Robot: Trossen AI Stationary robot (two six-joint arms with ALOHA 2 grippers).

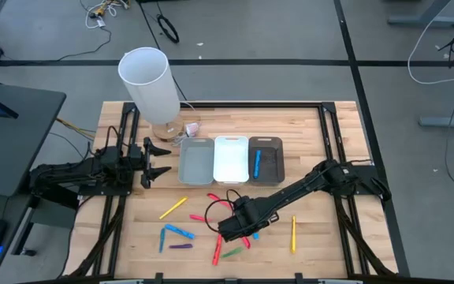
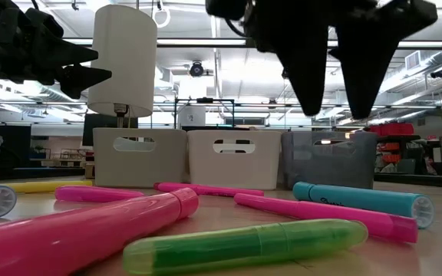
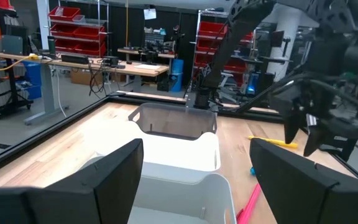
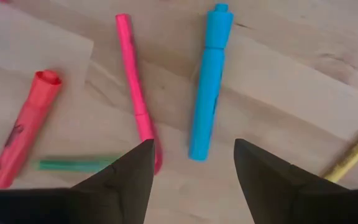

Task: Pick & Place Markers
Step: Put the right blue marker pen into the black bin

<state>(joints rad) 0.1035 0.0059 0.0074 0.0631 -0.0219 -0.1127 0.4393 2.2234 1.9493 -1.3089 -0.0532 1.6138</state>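
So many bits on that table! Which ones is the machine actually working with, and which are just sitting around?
Part of the job:
- loose markers scattered on the wood
- blue marker under the open right tool
- blue marker already in the dark bin
- white bin and grey bin

Just lying about:
- white lamp
- left tool, open, waiting beside the grey bin

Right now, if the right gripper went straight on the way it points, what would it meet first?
Probably the blue marker: it lies between the open right gripper's fingers, with a pink marker just beside. Depth is unclear, so the tabletop may come first.
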